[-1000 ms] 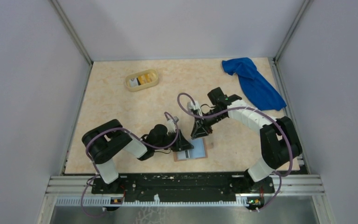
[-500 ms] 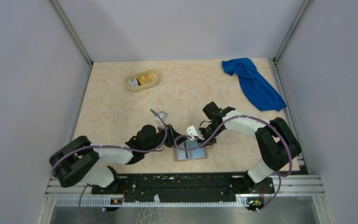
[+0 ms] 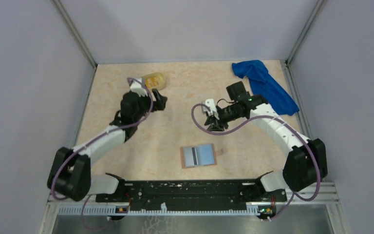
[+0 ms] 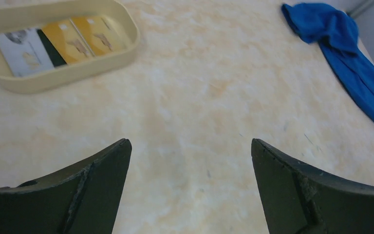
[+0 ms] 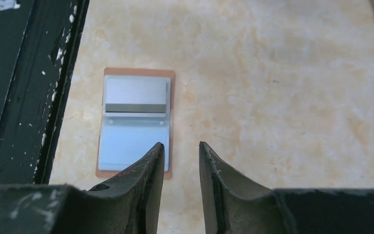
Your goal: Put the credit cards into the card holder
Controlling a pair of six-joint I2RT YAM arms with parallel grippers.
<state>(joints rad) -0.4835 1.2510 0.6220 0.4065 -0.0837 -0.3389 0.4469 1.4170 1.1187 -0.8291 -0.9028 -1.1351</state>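
Note:
The card holder (image 3: 198, 156) lies open near the table's front edge, tan-rimmed with grey-blue slots (image 5: 131, 141) and a dark strip across them. Several credit cards, white (image 4: 19, 48), black (image 4: 48, 48) and yellow-orange (image 4: 95, 35), lie side by side in a pale yellow tray (image 4: 53, 83). My left gripper (image 3: 159, 102) hovers just in front of that tray (image 3: 158, 78); in the left wrist view the gripper (image 4: 190, 146) is wide open and empty. My right gripper (image 3: 214, 124) hangs above and behind the holder; the right wrist view shows it (image 5: 181, 145) narrowly open, holding nothing.
A crumpled blue cloth (image 3: 265, 87) lies at the back right corner, also in the left wrist view (image 4: 355, 53). The black base rail (image 5: 29, 87) runs along the near edge beside the holder. Grey walls close in the table on three sides.
Both arms have pulled away from the card holder. The left arm swung to the far left by the tray and opened wide. The right arm rose and drew back, jaws parting slightly.

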